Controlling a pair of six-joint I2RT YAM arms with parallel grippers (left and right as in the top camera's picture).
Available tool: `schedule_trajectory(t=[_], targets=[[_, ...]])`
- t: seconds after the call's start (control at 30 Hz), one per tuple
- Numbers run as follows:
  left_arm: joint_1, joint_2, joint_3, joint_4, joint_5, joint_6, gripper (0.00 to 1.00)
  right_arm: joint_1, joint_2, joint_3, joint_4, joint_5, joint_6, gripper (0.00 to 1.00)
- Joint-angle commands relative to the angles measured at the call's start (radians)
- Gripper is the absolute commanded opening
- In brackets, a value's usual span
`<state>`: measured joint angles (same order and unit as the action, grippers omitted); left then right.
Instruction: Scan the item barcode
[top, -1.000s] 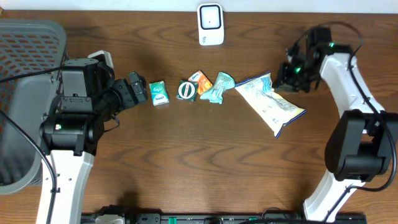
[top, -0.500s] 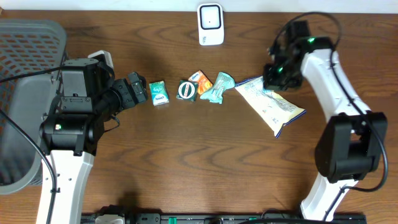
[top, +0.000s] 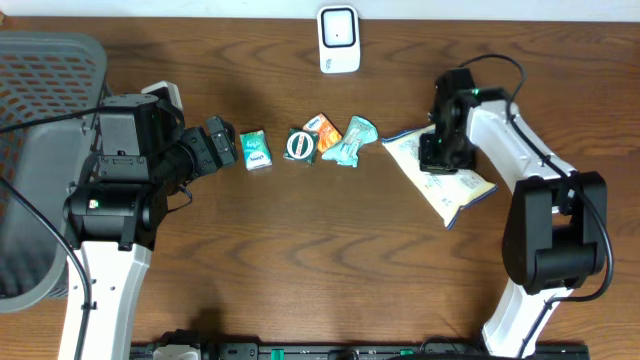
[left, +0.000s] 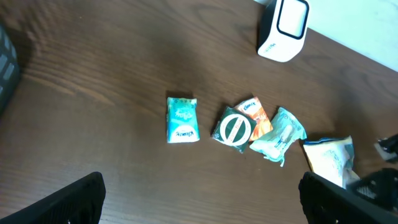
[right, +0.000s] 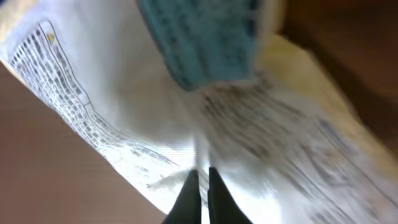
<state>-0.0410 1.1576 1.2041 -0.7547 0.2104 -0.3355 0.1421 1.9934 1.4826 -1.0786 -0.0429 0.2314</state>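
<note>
A white snack bag (top: 455, 185) with fine print lies flat at the right of the table and fills the right wrist view (right: 124, 93). My right gripper (top: 437, 150) is shut, its tips (right: 201, 177) pressed against the bag's upper part, where a crease runs from them. The white barcode scanner (top: 339, 38) stands at the back centre, also seen from the left wrist (left: 283, 28). My left gripper (top: 226, 146) hovers open at the left, its fingers wide apart (left: 202, 202) with nothing between them.
A row of small items lies mid-table: a teal packet (top: 256, 150), a square dark green packet (top: 299, 146), an orange packet (top: 325, 130) and a pale teal wrapper (top: 350, 140). A grey mesh basket (top: 40, 160) stands at the far left.
The right arm came down from beside the bag to on top of it, its jaws closing on the way. The bag shifted slightly toward the front. The left arm stayed still.
</note>
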Motion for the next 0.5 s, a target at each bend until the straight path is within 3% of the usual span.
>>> schedule_trajectory(t=[0.0, 0.1, 0.2, 0.3, 0.47], targets=[[0.003, -0.001, 0.015, 0.0, -0.006, 0.017, 0.98, -0.011, -0.005, 0.18, -0.133, 0.071, 0.015, 0.01], [0.003, -0.001, 0.015, 0.0, -0.006, 0.017, 0.98, -0.01, -0.005, 0.268, -0.309, 0.087, 0.015, 0.04], [0.003, -0.001, 0.015, 0.0, -0.006, 0.017, 0.98, -0.01, -0.005, 0.253, -0.376, 0.124, 0.016, 0.03], [0.003, -0.001, 0.015, 0.0, -0.006, 0.017, 0.98, -0.01, -0.005, 0.165, -0.357, 0.123, 0.019, 0.04], [0.003, -0.001, 0.015, 0.0, -0.006, 0.017, 0.97, -0.013, -0.005, -0.035, -0.171, 0.123, 0.027, 0.06]])
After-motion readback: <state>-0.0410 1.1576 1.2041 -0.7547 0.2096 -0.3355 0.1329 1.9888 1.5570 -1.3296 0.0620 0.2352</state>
